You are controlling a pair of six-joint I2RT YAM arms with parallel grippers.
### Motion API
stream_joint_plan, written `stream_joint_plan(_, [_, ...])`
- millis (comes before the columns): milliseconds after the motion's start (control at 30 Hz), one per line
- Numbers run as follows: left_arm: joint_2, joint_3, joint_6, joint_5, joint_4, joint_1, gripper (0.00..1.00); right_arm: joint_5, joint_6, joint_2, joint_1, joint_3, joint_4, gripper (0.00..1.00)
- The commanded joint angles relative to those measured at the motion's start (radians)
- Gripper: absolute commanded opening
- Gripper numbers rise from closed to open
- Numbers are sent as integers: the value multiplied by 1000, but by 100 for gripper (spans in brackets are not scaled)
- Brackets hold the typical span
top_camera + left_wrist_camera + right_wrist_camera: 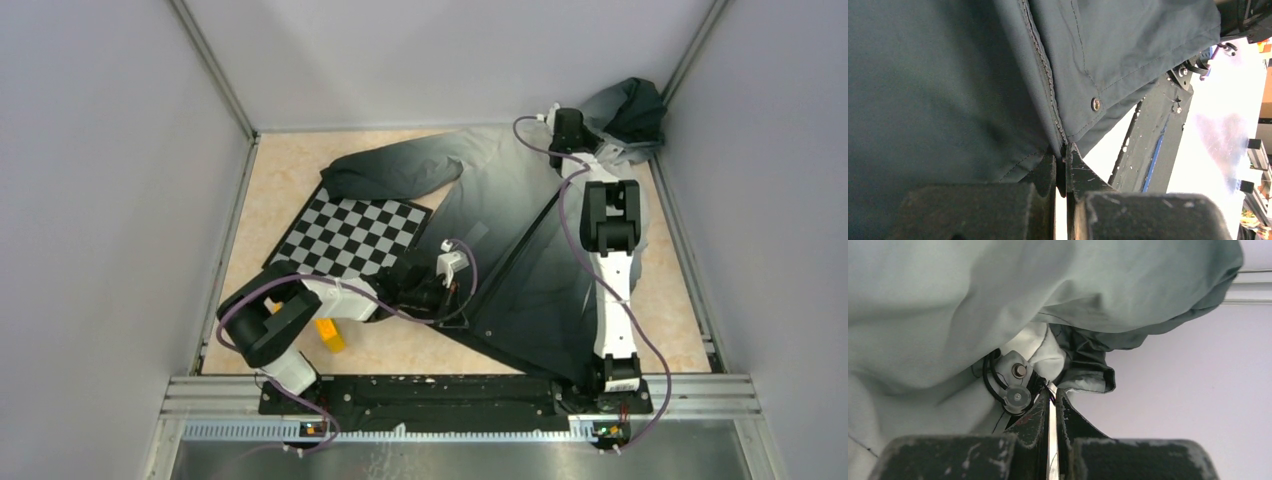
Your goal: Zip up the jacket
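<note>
Black left tool (pixel 1064 150): clenched on jacket (pixel 520 250) hem, right at foot of zip (pixel 1045 75).
Right tool (pixel 1053 392): clenched on jacket at collar, just beside cord lock (pixel 1017 385); pinched bit too small to name, perhaps the pull.
Zip: teeth meshed above left tool; snap (pixel 1095 104) just beside, on flap.
Jacket: spread on bench (pixel 290 170), front up, taut between both tools; hood (pixel 630 105) bunched in far right corner; sleeve near checkerboard (pixel 350 235).
Done: front reads as one closed line from hem to collar, so judged nearly or fully zipped.
Left: last stretch under collar hidden; likely only checking the top, then letting go.
</note>
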Motion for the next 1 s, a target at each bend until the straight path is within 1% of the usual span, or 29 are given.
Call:
stream_joint_plan(0, [72, 18, 6, 148, -179, -23, 0, 14, -7, -6, -22, 73, 196, 0])
stream_joint_plan(100, [87, 26, -5, 143, -178, -23, 0, 9, 21, -8, 3, 100, 143, 1])
stream_joint_plan(133, [86, 27, -9, 140, -179, -23, 0, -2, 33, -16, 12, 106, 114, 10])
stream_joint_plan(167, [85, 31, -11, 139, -184, -23, 0, -3, 48, -23, 17, 109, 82, 35])
stream_joint_plan(200, [80, 36, -13, 138, -196, -24, 0, 1, 76, -31, 22, 118, 47, 58])
stream_joint_plan(233, [74, 42, -15, 142, -203, -25, 0, 6, 118, -41, 27, 129, -1, 74])
stream_joint_plan(267, [67, 50, -11, 143, -215, -25, 0, 15, 164, -56, 34, 136, -39, 82])
stream_joint_plan(300, [58, 58, -5, 134, -232, -25, 0, 21, 205, -80, 44, 122, -93, 85])
stream_joint_plan(333, [47, 67, -2, 121, -247, -25, 5, 26, 251, -118, 57, 94, -123, 85])
stream_joint_plan(367, [39, 76, 1, 114, -260, -25, 11, 29, 292, -165, 73, 45, -133, 86])
stream_joint_plan(400, [31, 86, 2, 105, -273, -24, 22, 30, 346, -212, 90, 1, -148, 87])
stream_joint_plan(467, [18, 103, -1, 89, -288, -23, 46, 30, 455, -301, 130, -71, -214, 87])
stream_joint_plan(500, [10, 111, -5, 83, -290, -24, 55, 29, 493, -345, 166, -110, -237, 87])
stream_joint_plan(567, [-9, 121, -13, 70, -289, -23, 68, 45, 550, -426, 232, -202, -270, 87])
stream_joint_plan(633, [-34, 133, -15, 51, -296, -23, 76, 69, 655, -522, 298, -308, -282, 88])
stream_joint_plan(667, [-48, 138, -16, 40, -299, -23, 78, 50, 719, -573, 330, -364, -285, 88])
stream_joint_plan(767, [-101, 158, -24, 15, -326, -23, 83, -89, 930, -748, 402, -534, -305, 90])
stream_joint_plan(800, [-127, 164, -30, 10, -339, -23, 93, -145, 960, -815, 424, -601, -293, 90])
stream_joint_plan(833, [-154, 168, -38, 4, -351, -23, 98, -192, 975, -880, 451, -665, -273, 90])
stream_joint_plan(900, [-227, 167, -45, -15, -396, -24, 99, -267, 1036, -1022, 492, -796, -249, 91])
stream_joint_plan(967, [-295, 180, -38, -48, -439, -23, 99, -345, 1113, -1185, 499, -886, -276, 91])
